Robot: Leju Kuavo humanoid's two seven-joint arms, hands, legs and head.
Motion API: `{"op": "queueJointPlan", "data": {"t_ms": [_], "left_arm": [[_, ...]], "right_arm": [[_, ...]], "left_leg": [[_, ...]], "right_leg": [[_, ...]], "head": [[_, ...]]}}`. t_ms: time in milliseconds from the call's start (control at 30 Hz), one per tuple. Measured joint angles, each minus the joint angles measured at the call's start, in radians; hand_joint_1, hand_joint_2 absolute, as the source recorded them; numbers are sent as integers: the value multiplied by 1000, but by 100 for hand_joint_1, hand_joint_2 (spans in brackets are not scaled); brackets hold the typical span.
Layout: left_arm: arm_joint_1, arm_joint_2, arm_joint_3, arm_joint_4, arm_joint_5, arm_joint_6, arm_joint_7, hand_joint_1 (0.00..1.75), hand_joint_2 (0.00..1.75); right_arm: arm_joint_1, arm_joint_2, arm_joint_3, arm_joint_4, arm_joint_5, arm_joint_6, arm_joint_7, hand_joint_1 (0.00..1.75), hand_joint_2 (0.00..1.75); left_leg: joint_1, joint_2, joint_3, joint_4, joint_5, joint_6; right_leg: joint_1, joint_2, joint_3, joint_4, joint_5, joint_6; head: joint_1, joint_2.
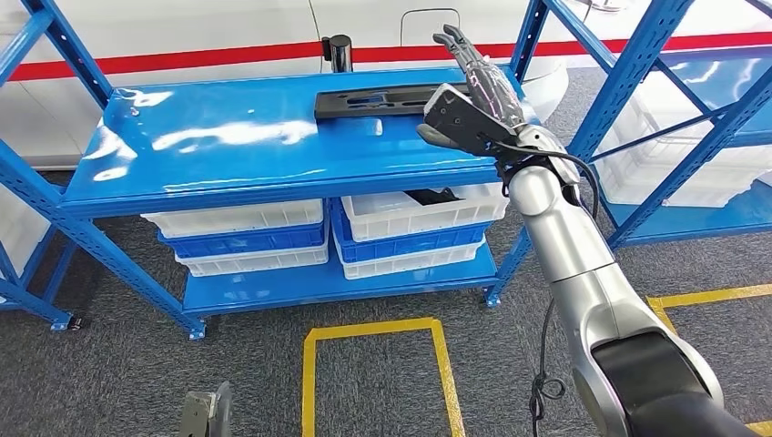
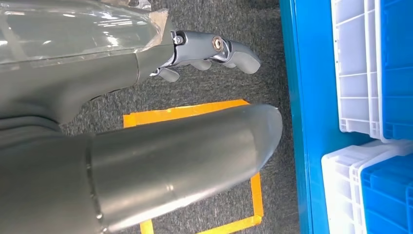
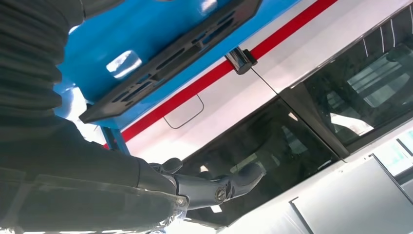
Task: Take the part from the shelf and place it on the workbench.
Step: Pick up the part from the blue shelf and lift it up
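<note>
Silver right arm (image 1: 583, 273) rising from the near foreground to a right hand (image 1: 473, 100) held above the end of the part (image 1: 382, 102), fingers (image 1: 460, 45) stretched apart and grasping nothing. Long, black, slotted part lying flat on the blue top shelf (image 1: 228, 146), its near end just under the palm, the rest running away to the hand's left. Beyond the hand, a chrome post (image 1: 340, 53) at the shelf's back edge; below it, white and blue bins (image 1: 410, 228) on the lower level. Left hand (image 2: 214, 51) hanging low over grey carpet and yellow floor tape (image 2: 195, 112), fingers held open, holding nothing. Best done by lowering squarely over the part's end, closing across its narrow width, and lifting level to avoid levering the long far end against the shelf.
</note>
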Motion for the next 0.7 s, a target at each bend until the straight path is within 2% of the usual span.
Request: {"op": "queueJointPlan", "data": {"t_ms": [33,67,100,133,167,200,233,300,367,400,467,500,533,567,600,633,700], "left_arm": [[0,0,0,0,2,0,0,0,0],[1,0,0,0,3,0,-1,0,0],[1,0,0,0,3,0,-1,0,0],[1,0,0,0,4,0,-2,0,0],[0,1,0,0,4,0,-2,0,0],[0,1,0,0,4,-1,-3,0,0],[0,2,0,0,4,-1,-3,0,0],[0,3,0,-1,5,-1,-3,0,0],[0,4,0,-1,7,0,-5,0,0],[0,4,0,-1,8,0,-6,0,0],[0,5,0,-1,10,0,-7,0,0],[1,5,0,-1,11,0,-7,0,0],[1,6,0,-1,12,0,-7,0,0],[2,6,0,-1,12,0,-7,0,0],[2,6,0,-1,13,0,-7,0,0],[2,7,0,-1,13,0,-7,0,0],[0,10,0,-2,14,0,-8,0,0]], "right_arm": [[3,0,1,0,0,0,0,0,175],[4,-1,3,0,-1,-1,0,0,175],[4,-1,4,0,-1,-1,0,0,175],[3,-1,4,0,-2,-2,0,0,175],[2,0,5,0,-2,-2,0,0,175],[1,0,5,1,-2,-3,0,0,175],[2,0,6,1,-2,-3,0,0,175],[3,0,8,1,-3,-5,1,0,175],[0,0,10,1,-4,-5,1,0,175],[-4,1,11,1,-5,-6,1,0,175],[-8,3,12,2,-6,-6,1,0,175],[-8,4,14,3,-7,-6,1,0,175],[-8,4,15,4,-8,-6,1,0,175],[-8,5,17,5,-9,-7,1,0,175],[-8,5,19,6,-9,-7,1,0,175],[-10,5,21,6,-10,-7,1,0,175],[-15,6,23,6,-10,-9,1,0,175]], "left_leg": [[1,0,-1,1,0,-1],[3,0,-1,3,-1,-3],[5,0,-1,6,-3,-8],[8,-1,-1,11,-7,-14],[8,-2,-4,19,-13,-23],[7,-2,-7,26,-17,-30],[6,-3,-11,31,-20,-37],[8,-4,-15,34,-21,-45],[13,-4,-28,57,-36,-54],[15,-5,-46,94,-56,-60],[16,-5,-114,222,-109,-67],[16,-5,-151,284,-127,-68],[16,-5,-178,320,-128,-66],[15,-5,-185,318,-109,-62],[14,-6,-172,276,-73,-55],[11,-8,-143,205,-30,-45],[4,-11,-85,84,18,-24]], "right_leg": [[-2,0,-14,29,-4,5],[-5,0,-8,14,9,15],[-8,-1,17,-40,35,26],[-13,-2,54,-118,66,38],[-14,-1,88,-186,89,43],[-15,1,111,-232,102,41],[-14,3,121,-252,106,34],[-12,8,119,-251,104,14],[-14,10,121,-250,103,1],[-15,11,123,-250,102,-4],[-12,11,125,-250,99,-11],[-9,12,126,-250,98,-13],[-6,12,127,-250,96,-16],[-3,13,130,-250,94,-18],[1,13,135,-250,91,-21],[3,14,141,-251,89,-25],[7,15,147,-254,84,-27]], "head": [[0,0],[0,0],[0,0],[0,0],[1,0],[1,0],[1,0],[-1,0],[-1,0],[-1,0],[-2,0],[-2,0],[-2,0],[-2,0],[-2,0],[-2,0],[-1,0]]}}
